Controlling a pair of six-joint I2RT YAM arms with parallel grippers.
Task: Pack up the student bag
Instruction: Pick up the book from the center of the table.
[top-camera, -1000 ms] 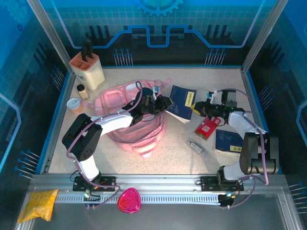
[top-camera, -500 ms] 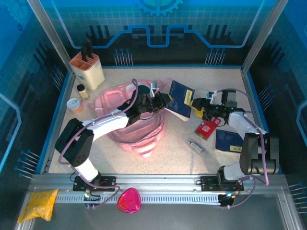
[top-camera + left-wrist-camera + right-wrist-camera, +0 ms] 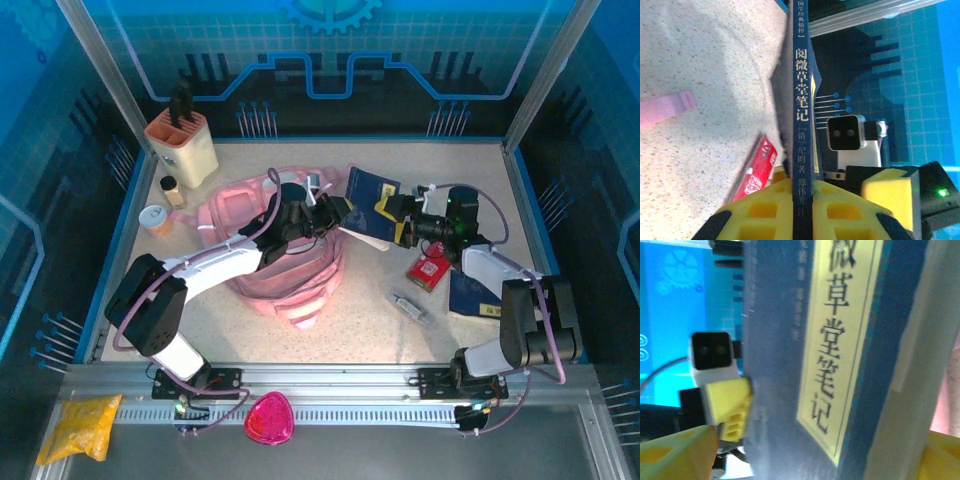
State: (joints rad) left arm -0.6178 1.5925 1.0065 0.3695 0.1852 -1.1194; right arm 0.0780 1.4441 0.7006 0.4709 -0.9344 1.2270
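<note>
The student bag (image 3: 268,262), big, pink and soft, lies left of centre on the table. My left gripper (image 3: 337,214) reaches over its top and is shut on a dark blue book (image 3: 366,194), which it holds tilted up off the table. In the left wrist view the book's spine (image 3: 802,115) stands upright, pinched between the yellow pads (image 3: 762,207). My right gripper (image 3: 396,222) is open just right of the book. From the right wrist, the book's cover (image 3: 840,340) lies close ahead, between widely spread fingertips (image 3: 675,450).
A red packet (image 3: 430,266), a small grey item (image 3: 410,306) and a second blue book (image 3: 472,293) lie at the right. A knife block (image 3: 183,146), a small bottle (image 3: 170,190) and a round cup (image 3: 155,217) stand at the back left. A magenta pouch (image 3: 270,420) and a yellow bag (image 3: 80,425) rest on the front rail.
The left gripper has lifted the blue book up off the table and tilted it. The right gripper has opened and shifted left toward the book.
</note>
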